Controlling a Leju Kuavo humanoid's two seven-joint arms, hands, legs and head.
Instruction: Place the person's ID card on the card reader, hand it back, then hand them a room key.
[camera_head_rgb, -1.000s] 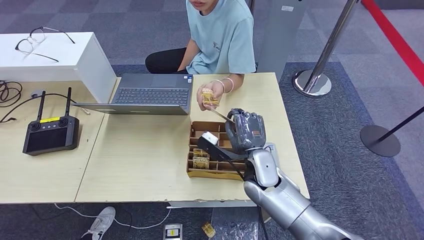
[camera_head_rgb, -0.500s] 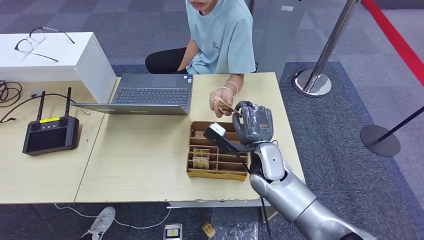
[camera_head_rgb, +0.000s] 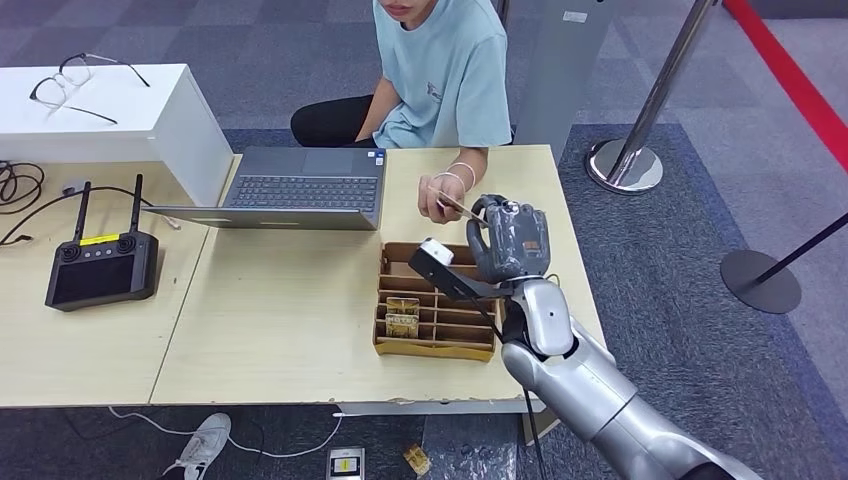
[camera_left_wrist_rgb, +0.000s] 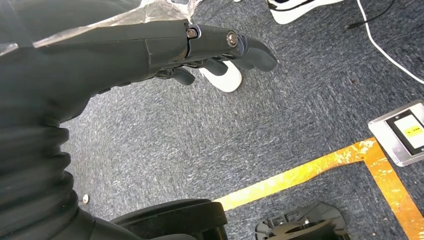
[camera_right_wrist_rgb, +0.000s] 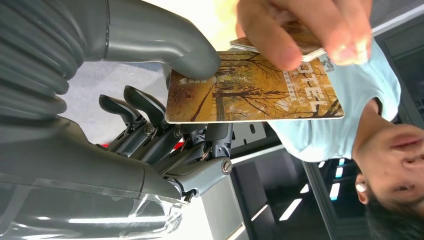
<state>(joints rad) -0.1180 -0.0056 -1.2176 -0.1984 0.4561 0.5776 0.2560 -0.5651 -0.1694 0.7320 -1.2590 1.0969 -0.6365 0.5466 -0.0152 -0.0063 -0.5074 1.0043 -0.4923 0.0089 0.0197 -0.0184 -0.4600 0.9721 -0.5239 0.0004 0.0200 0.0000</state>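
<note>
Your right hand (camera_right_wrist_rgb: 150, 100) has lifted the autumn-printed room key card (camera_right_wrist_rgb: 250, 92), thumb-pinched, into the person's fingers (camera_right_wrist_rgb: 300, 30): handover nearly done; left hand (camera_left_wrist_rgb: 150, 45) hangs, fingers loosely extended.

We see a glossy plastic card printed with autumn trees (camera_right_wrist_rgb: 250, 92) against the matt grey plastic thumb of the right hand (camera_right_wrist_rgb: 150, 115), above a pale wood-grain laminate table (camera_head_rgb: 290, 300), a brown cardboard divided tray (camera_head_rgb: 432, 345) and rough grey-blue carpet (camera_left_wrist_rgb: 240, 125).
</note>
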